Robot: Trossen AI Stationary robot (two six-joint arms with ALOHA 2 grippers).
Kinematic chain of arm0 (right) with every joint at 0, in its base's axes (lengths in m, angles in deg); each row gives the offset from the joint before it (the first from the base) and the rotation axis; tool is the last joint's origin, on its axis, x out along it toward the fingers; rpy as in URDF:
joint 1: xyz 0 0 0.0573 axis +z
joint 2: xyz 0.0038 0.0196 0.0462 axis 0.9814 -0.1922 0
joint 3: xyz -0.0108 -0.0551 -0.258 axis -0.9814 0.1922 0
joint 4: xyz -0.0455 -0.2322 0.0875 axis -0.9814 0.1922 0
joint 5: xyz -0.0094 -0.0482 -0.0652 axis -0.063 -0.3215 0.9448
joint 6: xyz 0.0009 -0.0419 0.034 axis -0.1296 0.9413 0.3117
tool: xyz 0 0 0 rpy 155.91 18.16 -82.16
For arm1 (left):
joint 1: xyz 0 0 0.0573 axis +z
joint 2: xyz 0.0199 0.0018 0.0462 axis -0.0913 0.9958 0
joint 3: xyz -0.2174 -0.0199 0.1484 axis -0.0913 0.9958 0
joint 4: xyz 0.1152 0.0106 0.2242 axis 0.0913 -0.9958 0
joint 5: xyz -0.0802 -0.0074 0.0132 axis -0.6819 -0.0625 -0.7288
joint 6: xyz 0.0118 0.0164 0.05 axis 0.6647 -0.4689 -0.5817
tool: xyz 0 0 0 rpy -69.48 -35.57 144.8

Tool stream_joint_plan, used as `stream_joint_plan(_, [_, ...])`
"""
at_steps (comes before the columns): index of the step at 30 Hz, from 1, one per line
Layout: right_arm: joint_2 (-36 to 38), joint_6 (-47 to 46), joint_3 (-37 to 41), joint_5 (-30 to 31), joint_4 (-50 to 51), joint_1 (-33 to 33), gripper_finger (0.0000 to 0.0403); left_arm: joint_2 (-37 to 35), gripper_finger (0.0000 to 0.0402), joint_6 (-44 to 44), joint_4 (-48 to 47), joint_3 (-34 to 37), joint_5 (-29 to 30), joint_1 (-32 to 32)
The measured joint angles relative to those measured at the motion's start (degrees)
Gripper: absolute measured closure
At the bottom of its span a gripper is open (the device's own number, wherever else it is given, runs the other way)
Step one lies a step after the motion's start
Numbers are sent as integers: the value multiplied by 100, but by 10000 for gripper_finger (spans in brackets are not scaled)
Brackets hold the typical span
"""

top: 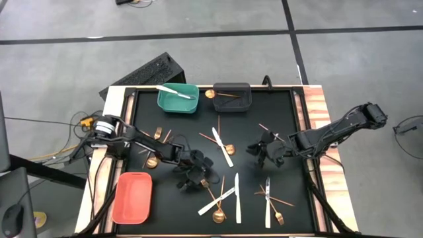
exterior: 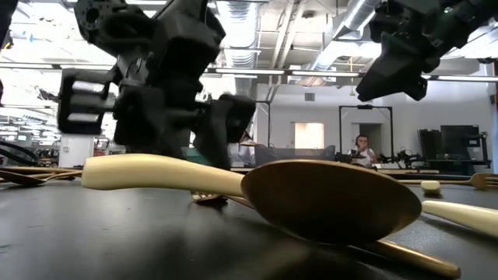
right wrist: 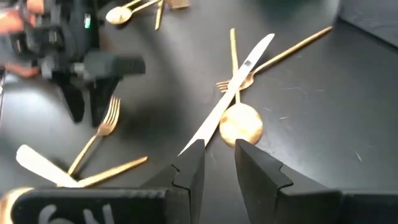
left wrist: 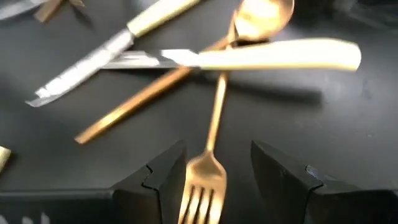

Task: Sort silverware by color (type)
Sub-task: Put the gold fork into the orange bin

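Gold forks and spoons and white-handled knives lie scattered on the black table top. My left gripper [top: 193, 177] [left wrist: 214, 171] is low and open. Its fingers stand on either side of the tine end of a gold fork [left wrist: 204, 183], whose handle runs off under a white-handled knife [left wrist: 249, 56]. My right gripper [top: 264, 153] [right wrist: 217, 163] is open and raised off the table [exterior: 397, 62]. It is near a white knife [right wrist: 230, 99] that lies across a gold spoon [right wrist: 241, 124] and a fork. One white knife lies in the teal bin [top: 178, 98], one gold spoon in the dark grey bin [top: 231, 96].
The salmon bin [top: 132, 197] sits at the table's near left corner, with nothing showing in it. More cutlery lies along the near edge [top: 228, 198] and at the left [top: 155, 142]. A large gold spoon [exterior: 327, 198] lies close in front of the low camera. A person sits in the room behind [exterior: 362, 148].
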Motion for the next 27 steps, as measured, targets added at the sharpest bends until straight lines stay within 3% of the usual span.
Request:
stream_joint_plan(10, [-2,-611,0,575,-16,405,286,292,235,-226,842,5,194,66])
stream_joint_plan(20, [-2,-676,0,582,-18,343,286,291,235,-166,1182,5,-325,99])
stream_joint_plan(27, [-2,-571,0,559,17,235,286,291,235,184,1331,3,-327,91])
